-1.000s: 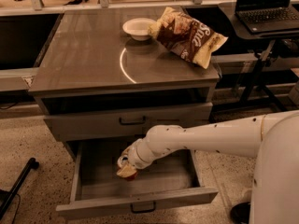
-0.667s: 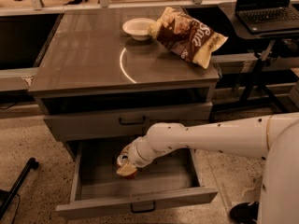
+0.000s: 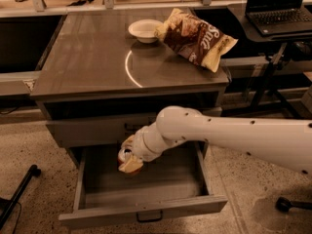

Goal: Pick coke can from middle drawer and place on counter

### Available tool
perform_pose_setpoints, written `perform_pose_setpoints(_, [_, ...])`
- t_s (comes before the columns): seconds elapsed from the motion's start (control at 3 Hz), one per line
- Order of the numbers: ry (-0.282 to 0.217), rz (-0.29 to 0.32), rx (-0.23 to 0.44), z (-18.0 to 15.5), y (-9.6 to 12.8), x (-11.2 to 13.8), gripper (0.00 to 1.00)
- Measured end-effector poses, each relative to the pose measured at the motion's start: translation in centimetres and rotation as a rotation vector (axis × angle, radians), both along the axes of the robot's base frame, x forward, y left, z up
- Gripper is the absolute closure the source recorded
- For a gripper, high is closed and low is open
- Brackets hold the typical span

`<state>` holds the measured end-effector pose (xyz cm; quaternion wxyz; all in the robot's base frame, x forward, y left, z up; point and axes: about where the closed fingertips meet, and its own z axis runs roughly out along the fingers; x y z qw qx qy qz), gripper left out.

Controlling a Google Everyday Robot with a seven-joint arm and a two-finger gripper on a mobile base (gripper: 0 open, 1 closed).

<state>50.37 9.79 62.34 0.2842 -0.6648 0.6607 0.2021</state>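
Note:
The middle drawer (image 3: 168, 182) is pulled open below the counter (image 3: 87, 67). My gripper (image 3: 128, 156) reaches into the drawer's left half from the right. It is shut on the coke can (image 3: 124, 155), of which only the silver top and a little red show between the yellowish fingers (image 3: 131, 165). The can hangs slightly above the drawer floor, tilted. The white arm (image 3: 219, 135) crosses in front of the shut upper drawer front (image 3: 92, 129).
A white bowl (image 3: 145, 29) and a brown chip bag (image 3: 195, 38) lie at the counter's back right. A dark desk with a laptop (image 3: 280, 9) stands at the right. A black chair leg (image 3: 19, 194) is on the floor at the left, a caster (image 3: 285, 204) at the right.
The gripper with the can has risen a little from the drawer floor. The arm has lifted slightly with it. Nothing on the counter moved.

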Motion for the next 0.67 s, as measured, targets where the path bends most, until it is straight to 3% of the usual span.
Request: perform_pose_setpoints(0.67, [-0.022, 0.109, 0.063, 9.4, 0.1, 0.0, 1.0])
